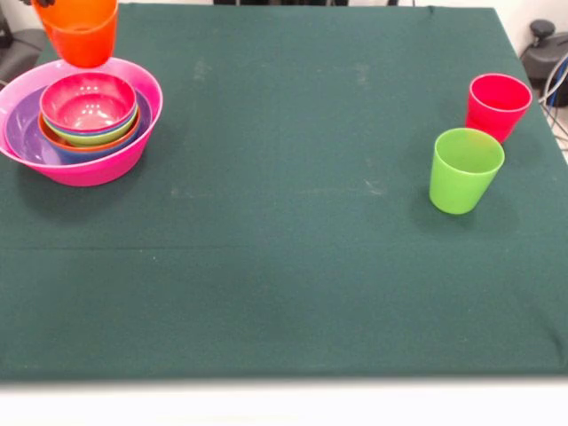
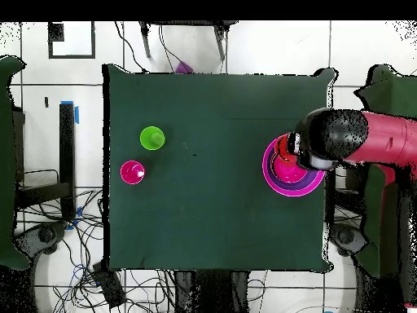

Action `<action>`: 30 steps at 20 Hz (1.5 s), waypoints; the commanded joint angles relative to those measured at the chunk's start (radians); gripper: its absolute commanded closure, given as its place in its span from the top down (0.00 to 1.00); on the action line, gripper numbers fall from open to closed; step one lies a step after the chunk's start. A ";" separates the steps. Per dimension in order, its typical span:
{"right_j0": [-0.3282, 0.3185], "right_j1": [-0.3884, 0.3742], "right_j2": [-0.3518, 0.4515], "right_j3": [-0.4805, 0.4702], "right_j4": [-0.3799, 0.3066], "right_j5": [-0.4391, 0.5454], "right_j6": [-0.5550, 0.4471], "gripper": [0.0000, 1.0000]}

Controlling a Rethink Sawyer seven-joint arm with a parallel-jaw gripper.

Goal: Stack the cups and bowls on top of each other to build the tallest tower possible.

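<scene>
Green cloth table (image 1: 284, 293): nested glossy plastic bowls (image 1: 87, 120) stand far left, orange plastic tumbler (image 1: 82, 31) aloft above them, gripper state untellable, lime (image 1: 464, 170) and red-pink tumblers (image 1: 497, 105) unstacked far right.

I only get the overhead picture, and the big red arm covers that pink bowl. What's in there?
Observer: The front view shows bowls nested in the pink bowl. There is a purple bowl, then several smaller ones, with a red-pink bowl on top.
Visitor: Is the arm carrying anything?
Observer: An orange cup shows at the picture's top edge, by the stack's far rim. It hangs in the air.
Visitor: Are the green and pink circles on the other side bowls too?
Observer: No. They are a green cup and a red cup, tall, standing mouth up and narrowing toward the base.
</scene>
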 commanded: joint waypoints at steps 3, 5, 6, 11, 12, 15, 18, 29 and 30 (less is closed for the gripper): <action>-0.006 0.043 0.004 0.254 -0.070 -0.201 -0.099 0.00; 0.000 0.047 -0.004 0.263 -0.076 -0.218 -0.084 0.00; 0.001 0.048 -0.007 0.268 -0.079 -0.230 -0.081 0.00; 0.022 0.053 -0.028 0.251 -0.120 -0.254 -0.090 0.00; 0.023 0.050 -0.029 0.246 -0.123 -0.246 -0.099 0.00; 0.021 0.052 -0.024 0.229 -0.131 -0.228 -0.118 0.00; 0.020 0.052 -0.019 0.215 -0.136 -0.205 -0.130 0.00; 0.009 0.089 -0.002 0.164 -0.155 -0.196 -0.158 0.00; 0.007 0.094 -0.002 0.162 -0.160 -0.201 -0.158 0.00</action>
